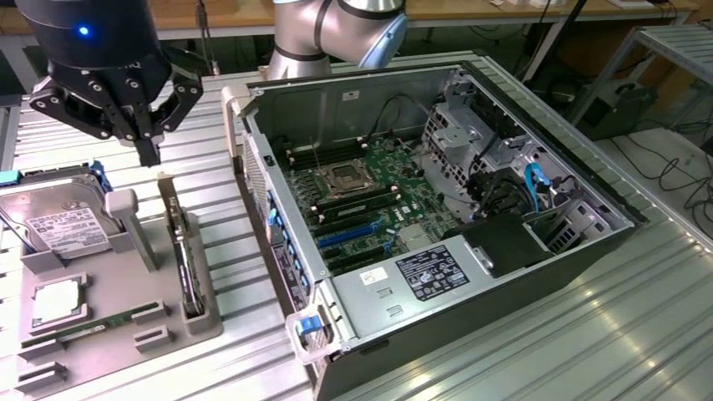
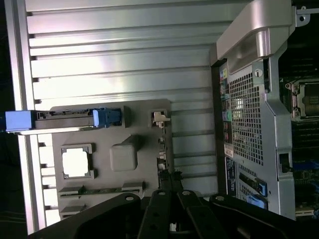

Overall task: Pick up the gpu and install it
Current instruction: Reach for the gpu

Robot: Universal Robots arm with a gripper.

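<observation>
step: reaching for pickup, nothing lifted yet | claw (image 1: pixel 147 152): was closed and empty, near gpu's far end | gpu (image 1: pixel 185 255): stood on edge in grey tray (image 1: pixel 120 288), outside the computer case (image 1: pixel 323 104) | need: probably fingers opened, straddling the thin edge squarely

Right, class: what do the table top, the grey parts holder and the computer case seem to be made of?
Table top: likely bare aluminium; ribbed, silvery, reflective sheen.
Grey parts holder: probably plastic; matte, uniform grey, rounded moulded shapes.
Computer case: seemingly sheet metal; thin folded dull-grey walls, perforated rear panel.
</observation>
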